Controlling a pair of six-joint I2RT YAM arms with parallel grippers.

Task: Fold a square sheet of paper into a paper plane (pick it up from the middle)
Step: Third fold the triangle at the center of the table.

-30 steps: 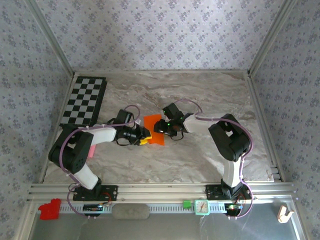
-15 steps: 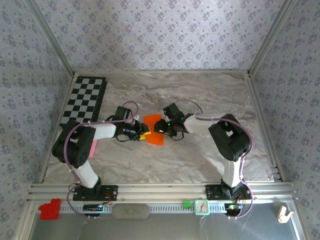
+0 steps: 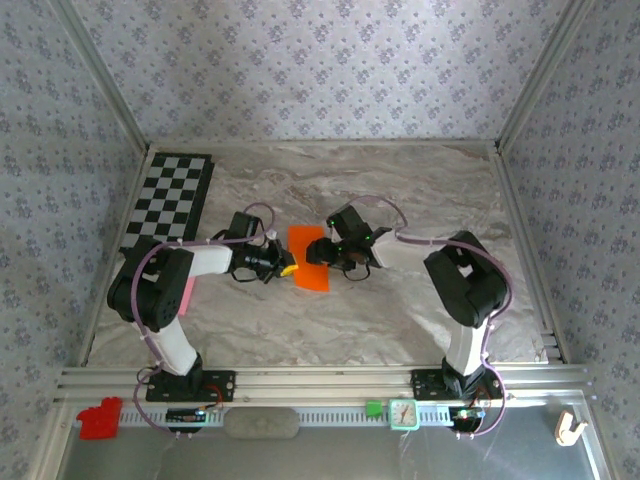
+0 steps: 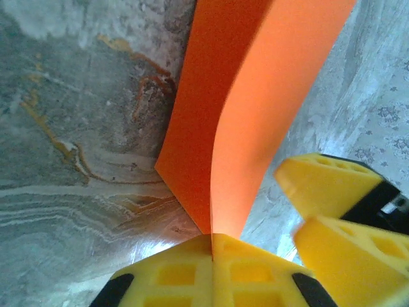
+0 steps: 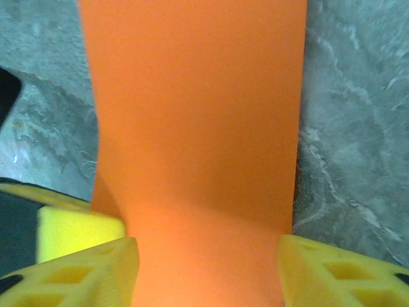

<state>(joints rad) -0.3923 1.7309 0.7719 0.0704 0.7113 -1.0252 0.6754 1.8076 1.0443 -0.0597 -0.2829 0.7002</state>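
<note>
paper: one square sheet of paper [image 3: 307,258], bright orange, sitting mid-table between the two grippers. It's folded over, so from above it reads as a narrow strip rather than a square.
fold: the left wrist view shows two layers [image 4: 243,115], the upper one curling up off the lower one, which lies on the table.
left gripper: [image 3: 288,268] fingers pressed right together [image 4: 211,238], with the sheet's near edge pinched in the seam between them.
right gripper: [image 3: 325,257] jaws well apart [image 5: 208,256], one yellow finger on each side of the strip [image 5: 192,128]. Honestly can't tell if they're actually pressing on the paper or just sitting beside it.
hard to see: from above, the grippers cover both side edges of the sheet, and the crease itself doesn't show. Both wrist views cut off the far end of the paper. The right gripper's fingers [image 4: 326,188] are blurry in the left wrist view.
table: marbled grey surface [image 3: 420,200].
other stuff: one black-and-white checkerboard [image 3: 170,202] at the far left of the table, and one small red block [image 3: 98,418] on the front rail at the left, both well apart from the paper.
count: one sheet, two arms, two grippers, one checkerboard, one red block.
</note>
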